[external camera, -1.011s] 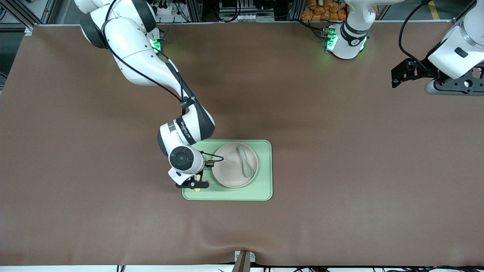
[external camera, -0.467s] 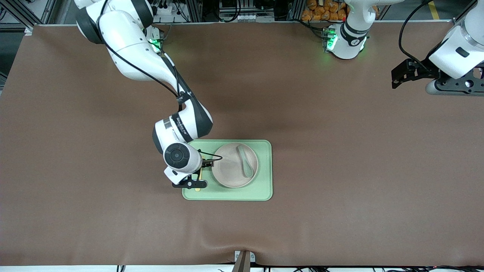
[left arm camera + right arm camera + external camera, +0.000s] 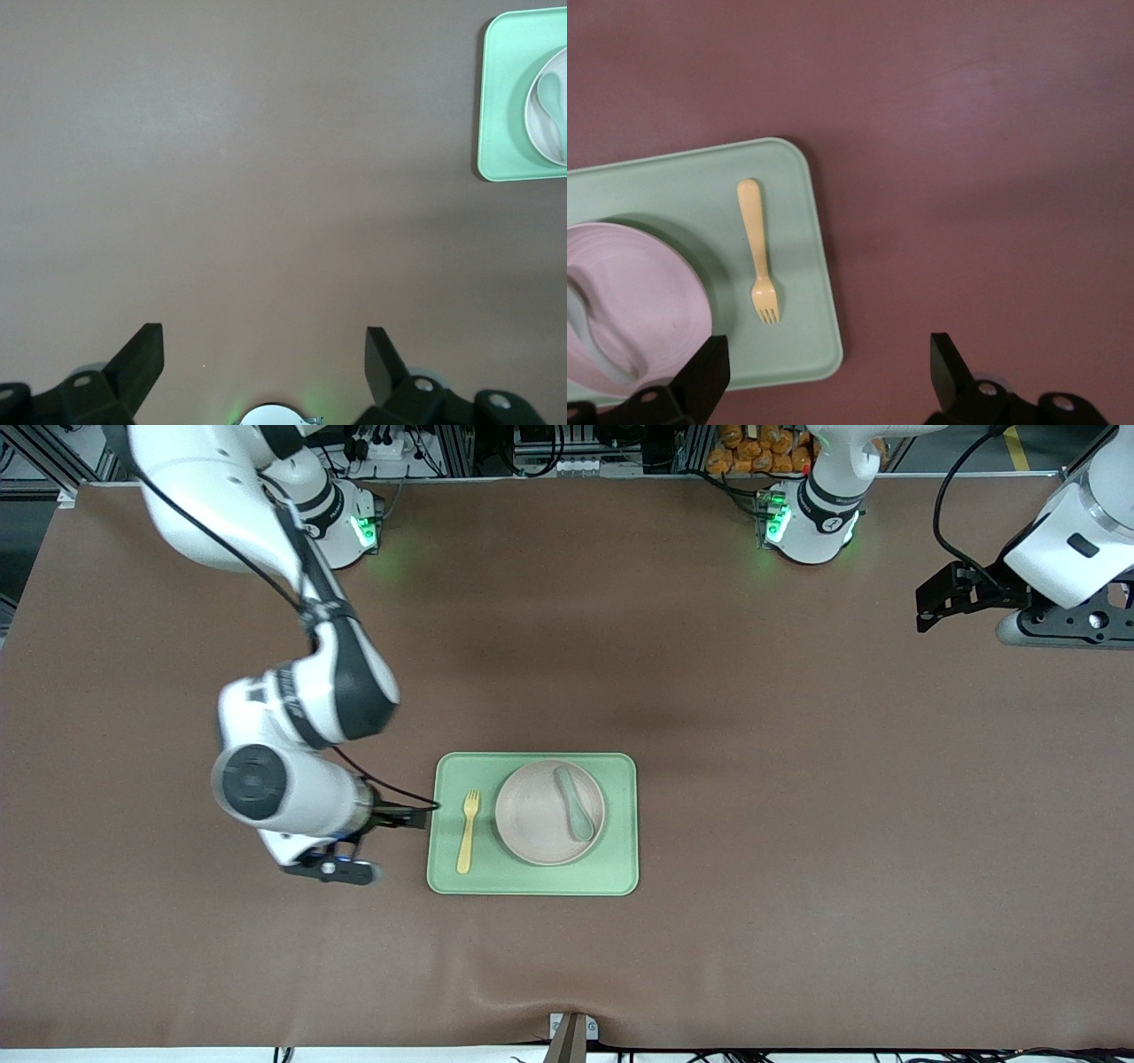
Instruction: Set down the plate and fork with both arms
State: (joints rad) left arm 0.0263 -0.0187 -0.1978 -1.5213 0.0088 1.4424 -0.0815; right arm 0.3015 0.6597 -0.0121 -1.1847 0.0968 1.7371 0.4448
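Judged from the layout, placing looks done; what remains is a clean retreat. Fork [image 3: 467,831] flat on the tray [image 3: 620,872], just beside the plate [image 3: 536,824] toward the right arm's end, apart from its rim, tines pointing toward the robots' bases. Plate on the tray too, with a spoon [image 3: 574,802] resting in it.

Right gripper [image 3: 330,868] over bare table [image 3: 797,779] just off the tray, toward the right arm's end, fingers spread wide with nothing between them; in the right wrist view [image 3: 824,376] the fork lies free on the tray.

To finish well: lift upward first, then draw off toward the right arm's base, with the trailing cable kept off the tray's edge, which looks near it. No sweep low over the tray; a light plastic fork would likely skid at a nudge.

Left gripper [image 3: 264,359] waiting over bare table well apart from the tray at the left arm's end, fingers spread, empty.
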